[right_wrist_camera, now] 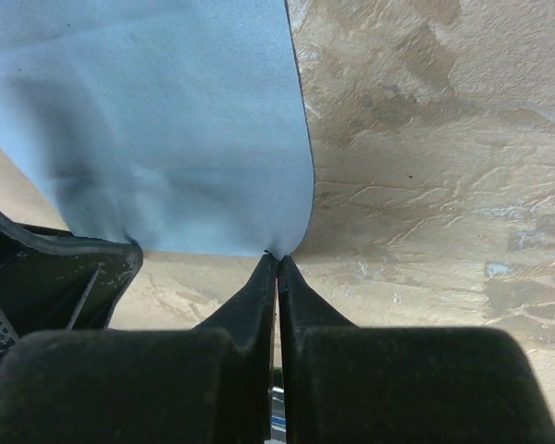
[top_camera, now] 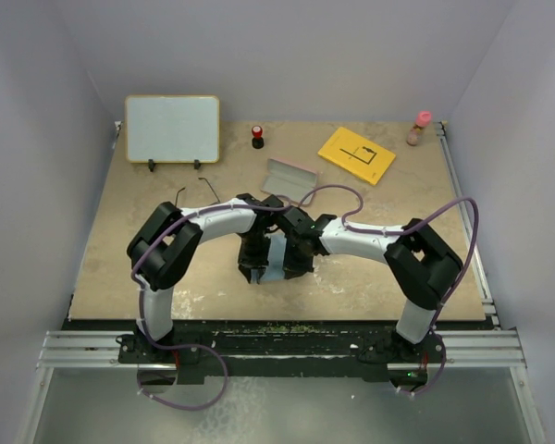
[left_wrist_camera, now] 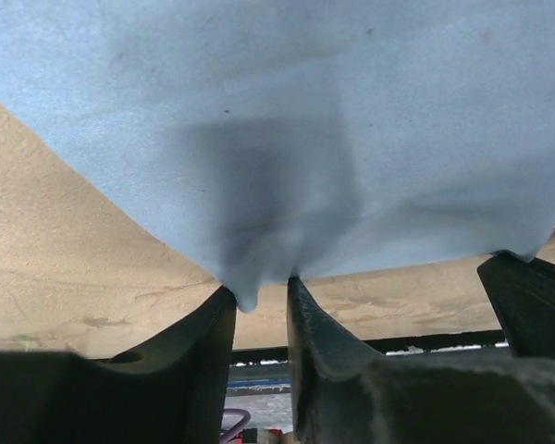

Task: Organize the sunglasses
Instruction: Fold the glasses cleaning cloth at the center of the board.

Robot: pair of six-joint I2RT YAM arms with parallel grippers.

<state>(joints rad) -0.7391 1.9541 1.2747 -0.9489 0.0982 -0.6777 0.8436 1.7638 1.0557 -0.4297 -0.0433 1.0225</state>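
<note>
At the middle of the table (top_camera: pixel 111 268), both my arms reach inward and meet at the light blue cloth (top_camera: pixel 276 257), which hangs between them above the tan surface. My right gripper (right_wrist_camera: pixel 277 257) is clenched tight on it: the two fingers press flat against each other, with a corner of the fabric nipped at their very tips. My left gripper (left_wrist_camera: pixel 257 294) stands narrower than wide, and a puckered fold of the cloth's edge fills only the left part of the slot between its fingers. The fold seems to touch the left one, but I cannot tell whether the two of them have a grasp on it, or how firm that would be.

The sunglasses (top_camera: pixel 206 188) lie on the table well apart from my jaws, behind my left arm and just in front of the whiteboard (top_camera: pixel 171 128). Only their thin black wire arms show clearly from above. To their right the pink case (top_camera: pixel 291 176) lies open. Farther back are a small red object (top_camera: pixel 257 137), a yellow booklet (top_camera: pixel 356 154) and, in the far right corner, a pink-capped bottle (top_camera: pixel 420 128).
</note>
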